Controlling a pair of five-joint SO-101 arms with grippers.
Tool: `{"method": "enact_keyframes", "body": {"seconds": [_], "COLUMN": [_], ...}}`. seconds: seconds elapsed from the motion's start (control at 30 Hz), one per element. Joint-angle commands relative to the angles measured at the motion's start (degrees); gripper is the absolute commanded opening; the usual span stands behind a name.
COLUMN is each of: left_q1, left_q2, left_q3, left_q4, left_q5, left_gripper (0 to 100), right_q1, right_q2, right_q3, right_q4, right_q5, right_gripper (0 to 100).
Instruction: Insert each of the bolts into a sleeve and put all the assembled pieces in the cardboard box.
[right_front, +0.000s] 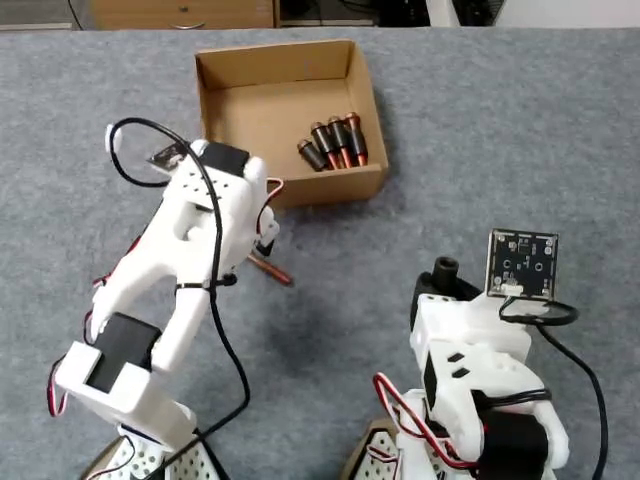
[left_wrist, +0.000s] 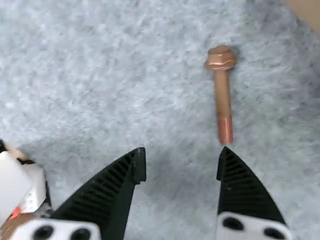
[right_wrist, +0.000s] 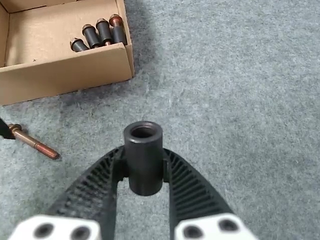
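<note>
From above, the left arm (right_front: 190, 240) covers one end of the loose bolt (right_front: 275, 271) and most of the left gripper (left_wrist: 182, 165). The right arm's wrist (right_front: 470, 340) hides the sleeve (right_front: 445, 267) except its top, and both arm bases are cut off at the frame's lower edge. In the right wrist view the sleeve's lower part is in plain view in front of the right gripper's (right_wrist: 144, 155) fingers, and the cardboard box (right_wrist: 65, 70) runs off the frame. How deep each bolt sits in the assembled pieces (right_front: 333, 143) is too small to tell.
</note>
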Motion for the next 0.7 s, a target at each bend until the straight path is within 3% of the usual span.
{"method": "enact_keyframes", "body": {"seconds": [0.0, 0.33, 0.67], "left_q1": [-0.4, -0.1, -0.5], "left_q2": [-0.8, 7.3, 15.5], "left_q3": [3.1, 4.0, 1.3], "left_q4": [-5.1, -15.3, -19.0], "left_q5": [2.4, 6.9, 8.4], "left_gripper": [23, 23, 23], "right_q1": [-0.8, -0.8, -0.8], "right_q2": [-0.3, -0.3, -0.3], "right_q3": [0.0, 0.0, 0.0], "right_q4": [-1.5, -1.5, -1.5], "right_q5": [-0.4, -0.4, -0.5], "right_gripper": [0.1, 0.1, 0.1]}}
